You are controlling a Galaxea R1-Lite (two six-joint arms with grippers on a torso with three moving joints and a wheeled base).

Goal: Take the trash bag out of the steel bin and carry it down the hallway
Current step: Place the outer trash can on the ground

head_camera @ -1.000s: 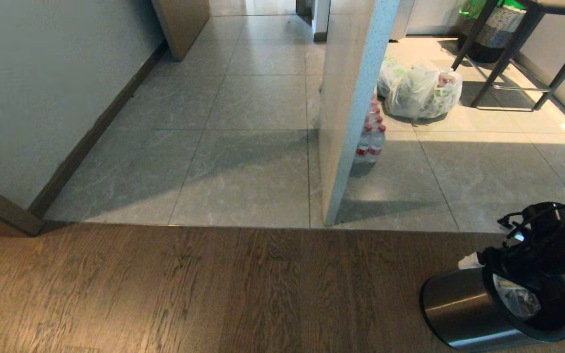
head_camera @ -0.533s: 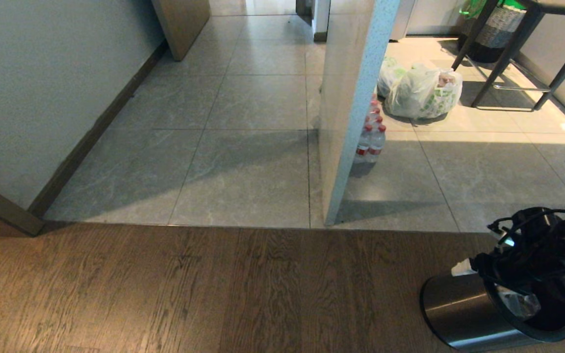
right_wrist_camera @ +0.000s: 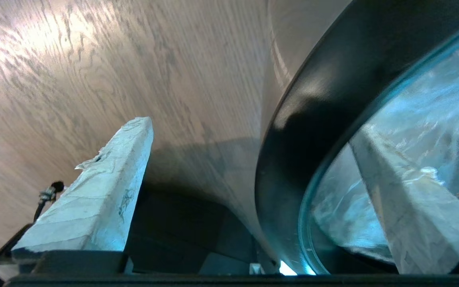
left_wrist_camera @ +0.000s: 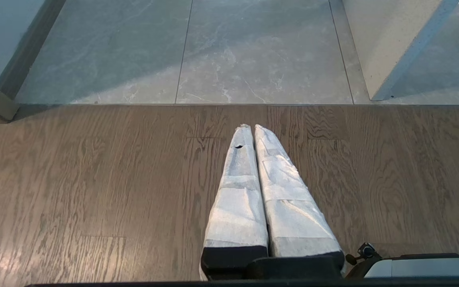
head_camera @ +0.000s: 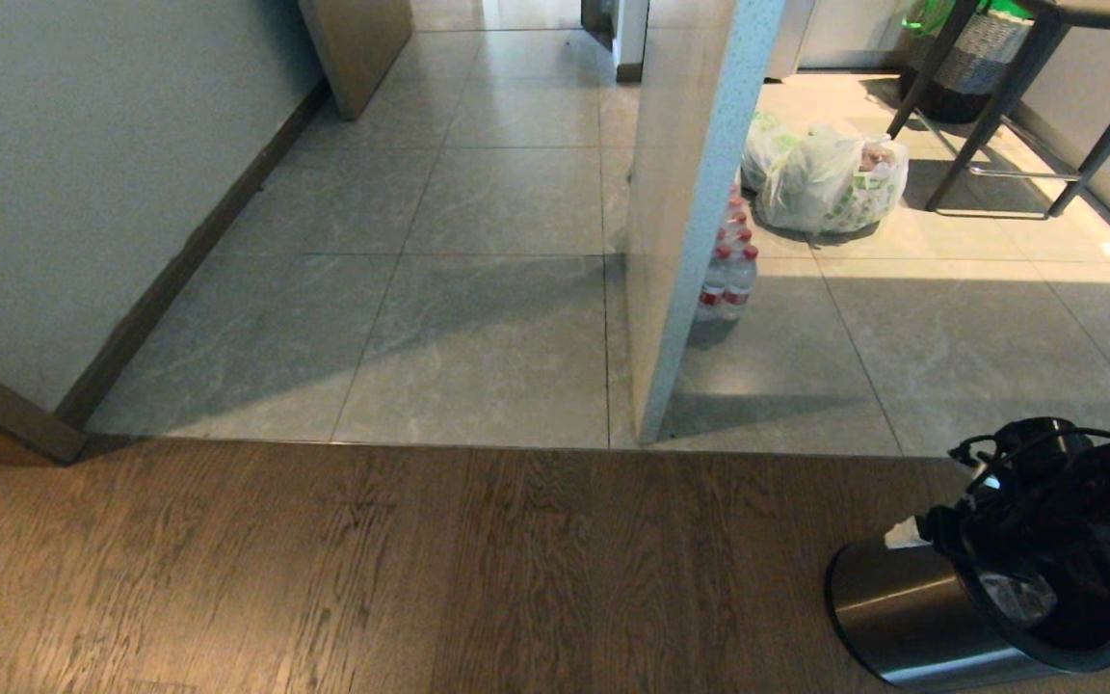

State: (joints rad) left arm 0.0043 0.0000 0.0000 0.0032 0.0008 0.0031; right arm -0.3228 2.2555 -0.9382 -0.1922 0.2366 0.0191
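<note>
Small round brushed-steel bin [head_camera: 911, 612] with black rim ring [right_wrist_camera: 293, 131] standing on dark wood-grain floor [head_camera: 420, 569] at the near right. Thin, see-through, wrinkled trash bag [head_camera: 1019, 598] still inside, lining the shiny inner wall. Right gripper [right_wrist_camera: 253, 131], wrapped in white padding and trailing black cables, poised at the bin's left rim with fingers spread wide: one finger [right_wrist_camera: 94, 191] outside the steel wall, over the wood floor, the other [right_wrist_camera: 412, 199] inside, against the clear film; rim ring between the two. Nothing clamped. Left gripper [left_wrist_camera: 252, 129] parked above the wood floor well left of the bin, its two white-wrapped fingers pressed together, holding nothing.

Beyond the wood floor, grey marble-look tiled hallway [head_camera: 478, 241] running to the far side, bordered on the left by a white wall with dark baseboard [head_camera: 179, 260]. Pale speckled pillar [head_camera: 690, 212] rising in the centre; pack of red-capped water bottles [head_camera: 728, 265] on the floor just right of it. Farther right, larger white plastic bag with green print [head_camera: 825, 178] on sunlit tiles near black metal table legs [head_camera: 998, 116], woven basket with green liner [head_camera: 974, 53] at the far right.
</note>
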